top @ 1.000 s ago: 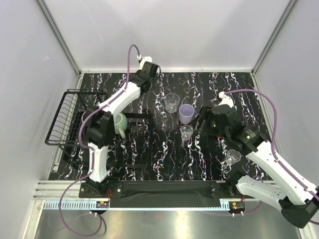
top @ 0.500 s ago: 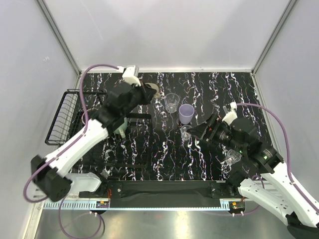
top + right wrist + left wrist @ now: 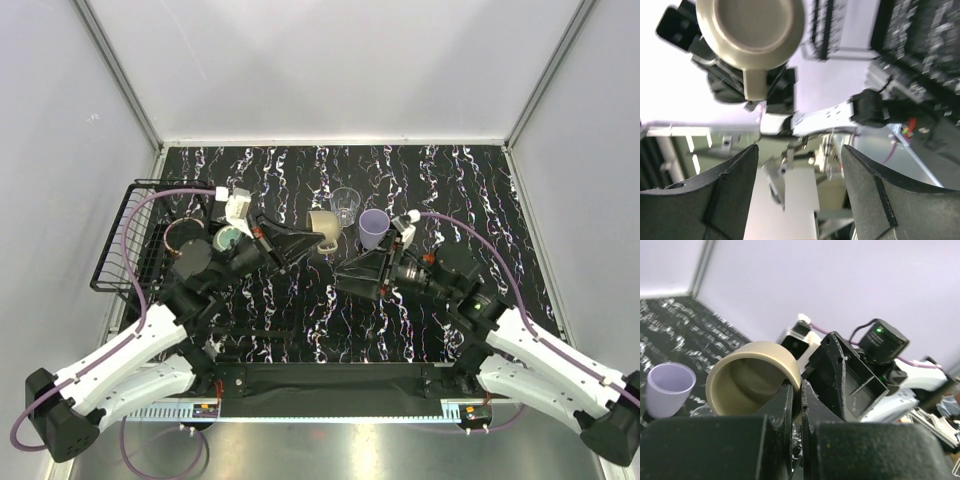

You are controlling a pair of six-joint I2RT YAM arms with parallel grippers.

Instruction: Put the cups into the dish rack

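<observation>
Top external: mug lifted between the two arms
The left gripper point(image 3: 306, 240) is clamped on the olive-beige mug point(image 3: 322, 228) above the table point(image 3: 450, 200), right of the dish rack point(image 3: 125, 240); the right gripper point(image 3: 347, 275) gapes beside it. Left wrist: fingers point(image 3: 782, 405) pinch the mug's rim. Right wrist: fingers point(image 3: 730, 195) spread, mug's base ahead.

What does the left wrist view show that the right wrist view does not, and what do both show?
Left wrist only: the lavender cup and the hollow inside of the mug. Right wrist only: the mug's base and handle, plus the rack. Both: the mug itself, gripped by the left claw, with the open right claw facing it.
</observation>
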